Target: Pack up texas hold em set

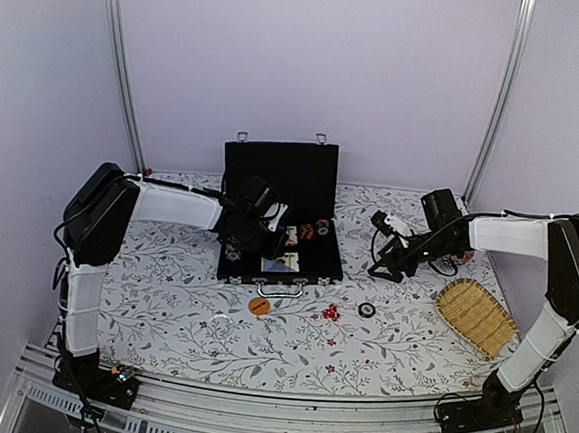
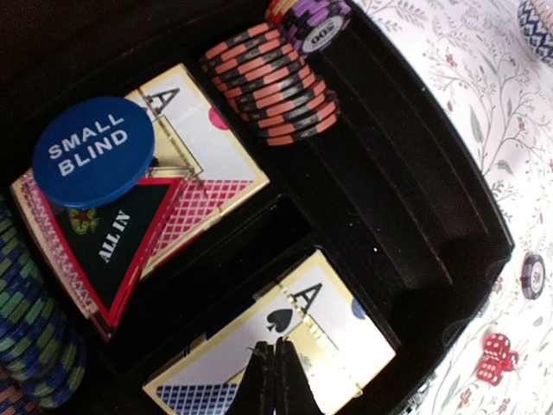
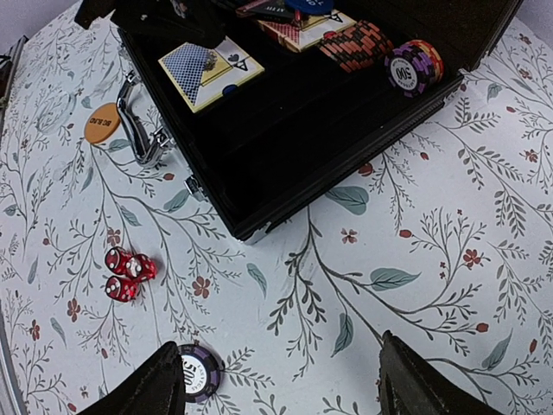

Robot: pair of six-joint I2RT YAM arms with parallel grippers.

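left claw [image 2: 270, 353] pressed together above one of two card decks [image 2: 333, 324]; right claw [image 3: 278, 344] apart beside one purple chip [image 3: 200, 373].

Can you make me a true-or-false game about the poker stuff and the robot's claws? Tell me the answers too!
1. The black case is open. True.
2. The red dice are inside the case. False: they lie on the table in front of it.
3. The left claw is shut, over a pack of cards in the case. True.
4. The right claw holds a purple chip. False: it is open and empty, and the chip lies on the table beside one finger.
5. The orange disc lies on the table by the case's handle. True.
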